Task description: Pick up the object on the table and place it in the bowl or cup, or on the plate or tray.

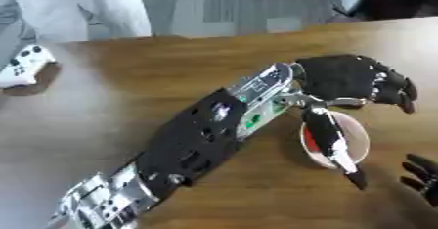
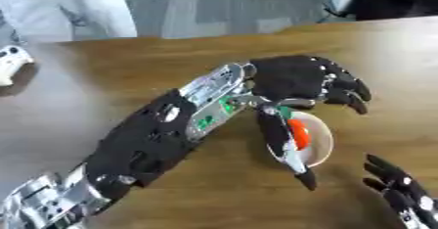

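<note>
- Left hand (image 2: 295, 79) is reaching across the brown wooden desk (image 1: 171, 66), hovering over the small round white bowl (image 2: 323, 145); fingers (image 2: 351, 93) are relaxed and apart, thumb pointing near-side across the bowl, gripping nothing.
- Small orange-red object (image 2: 298, 132) is sitting inside the bowl, partly hidden by the thumb.
- Right hand (image 2: 398, 186) is idling at the near right corner, fingers straight and spread.
- White game controller (image 1: 24, 65) is lying at the desk's far left.
</note>
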Robot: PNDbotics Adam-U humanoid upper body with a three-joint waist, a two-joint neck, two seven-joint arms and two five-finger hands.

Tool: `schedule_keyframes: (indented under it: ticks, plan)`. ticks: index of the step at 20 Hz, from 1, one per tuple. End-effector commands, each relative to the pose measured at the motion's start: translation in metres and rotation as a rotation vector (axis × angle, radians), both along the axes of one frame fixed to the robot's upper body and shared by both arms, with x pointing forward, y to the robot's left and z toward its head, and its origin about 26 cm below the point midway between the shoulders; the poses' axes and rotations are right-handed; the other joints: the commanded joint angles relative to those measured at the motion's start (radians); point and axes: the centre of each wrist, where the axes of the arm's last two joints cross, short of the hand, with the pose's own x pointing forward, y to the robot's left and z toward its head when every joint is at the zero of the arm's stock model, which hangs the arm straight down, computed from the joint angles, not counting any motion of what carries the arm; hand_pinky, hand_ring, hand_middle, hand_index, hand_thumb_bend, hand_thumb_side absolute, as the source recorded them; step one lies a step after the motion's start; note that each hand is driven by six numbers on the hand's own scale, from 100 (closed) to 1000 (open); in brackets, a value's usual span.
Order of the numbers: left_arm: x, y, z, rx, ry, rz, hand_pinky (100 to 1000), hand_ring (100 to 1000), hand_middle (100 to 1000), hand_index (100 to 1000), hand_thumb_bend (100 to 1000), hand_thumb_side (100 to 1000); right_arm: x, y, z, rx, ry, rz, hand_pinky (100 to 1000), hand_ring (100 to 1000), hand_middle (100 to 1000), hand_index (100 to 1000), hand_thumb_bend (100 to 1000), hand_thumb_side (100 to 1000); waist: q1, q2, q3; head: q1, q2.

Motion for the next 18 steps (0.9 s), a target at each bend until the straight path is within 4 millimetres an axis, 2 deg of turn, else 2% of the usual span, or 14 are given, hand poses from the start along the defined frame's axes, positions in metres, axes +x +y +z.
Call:
schedule_keyframes:
  ticks: [1, 7, 8, 9, 10, 11, 12, 13, 14, 15, 16, 17, 18]
  plan:
    - [0.002, 0.005, 0.011, -0.009, -0.029, 0.006, 754, 799, 810, 851, 783, 890, 0.001, -0.003, 0.006, -0.011, -0.021, -0.002, 947, 1000, 1000, 1000, 100, 682, -0.011, -0.013, 0.002, 0.008, -0.007]
    - [0.002, 0.004, 0.014, -0.008, -0.036, 0.007, 745, 779, 800, 841, 777, 892, 0.001, -0.004, 0.005, -0.012, -0.02, -0.002, 946, 1000, 1000, 1000, 100, 682, -0.012, -0.014, 0.004, 0.009, -0.006]
    - [0.001, 0.005, 0.016, -0.012, -0.041, 0.009, 714, 722, 762, 808, 753, 882, 0.0, -0.004, 0.005, -0.012, -0.019, -0.002, 946, 1000, 1000, 1000, 100, 682, -0.012, -0.015, 0.007, 0.009, -0.005]
    - [0.0, 0.006, 0.019, -0.021, -0.046, 0.009, 714, 722, 762, 808, 753, 882, 0.0, -0.004, 0.005, -0.012, -0.018, -0.003, 946, 1000, 1000, 1000, 100, 682, -0.012, -0.015, 0.009, 0.008, -0.005]
    - [-0.001, 0.007, 0.022, -0.044, -0.047, 0.004, 665, 615, 661, 741, 677, 824, -0.001, -0.005, 0.004, -0.013, -0.015, -0.008, 946, 1000, 1000, 1000, 100, 681, -0.011, -0.019, 0.016, 0.005, 0.0]
    - [-0.004, 0.009, 0.025, -0.076, -0.038, -0.004, 659, 595, 631, 733, 658, 812, -0.002, -0.007, 0.003, -0.014, -0.011, -0.015, 946, 1000, 1000, 1000, 100, 681, -0.01, -0.023, 0.024, 0.002, 0.005]
    - [-0.007, 0.011, 0.025, -0.118, -0.008, -0.016, 650, 563, 587, 710, 602, 764, -0.003, -0.009, 0.002, -0.016, -0.007, -0.021, 945, 1000, 1000, 1000, 100, 681, -0.008, -0.029, 0.036, 0.0, 0.013]
    - [-0.01, 0.013, 0.026, -0.158, 0.031, -0.032, 649, 560, 583, 707, 595, 756, -0.004, -0.011, 0.002, -0.017, -0.005, -0.026, 945, 1000, 1000, 1000, 100, 681, -0.006, -0.034, 0.047, -0.002, 0.019]
    - [-0.014, 0.016, 0.027, -0.19, 0.074, -0.045, 646, 539, 556, 694, 535, 681, -0.005, -0.012, 0.002, -0.016, -0.003, -0.029, 944, 1000, 1000, 1000, 100, 681, -0.005, -0.04, 0.06, -0.005, 0.023]
    - [-0.017, 0.019, 0.027, -0.215, 0.119, -0.056, 647, 536, 551, 691, 521, 658, -0.006, -0.013, 0.002, -0.014, -0.001, -0.032, 944, 1000, 1000, 1000, 100, 681, -0.004, -0.045, 0.073, -0.008, 0.026]
    - [-0.021, 0.024, 0.026, -0.24, 0.175, -0.063, 662, 538, 543, 687, 481, 586, -0.007, -0.014, 0.003, -0.012, 0.0, -0.036, 943, 1000, 1000, 1000, 100, 681, -0.002, -0.051, 0.089, -0.013, 0.027]
    - [-0.024, 0.028, 0.025, -0.263, 0.236, -0.07, 662, 538, 543, 687, 481, 586, -0.008, -0.015, 0.003, -0.009, 0.002, -0.04, 943, 1000, 1000, 1000, 100, 681, -0.001, -0.056, 0.102, -0.016, 0.028]
    - [-0.027, 0.032, 0.024, -0.29, 0.301, -0.072, 721, 568, 550, 690, 445, 532, -0.008, -0.015, 0.004, -0.005, 0.003, -0.041, 940, 1000, 1000, 1000, 100, 679, 0.0, -0.062, 0.118, -0.018, 0.029]
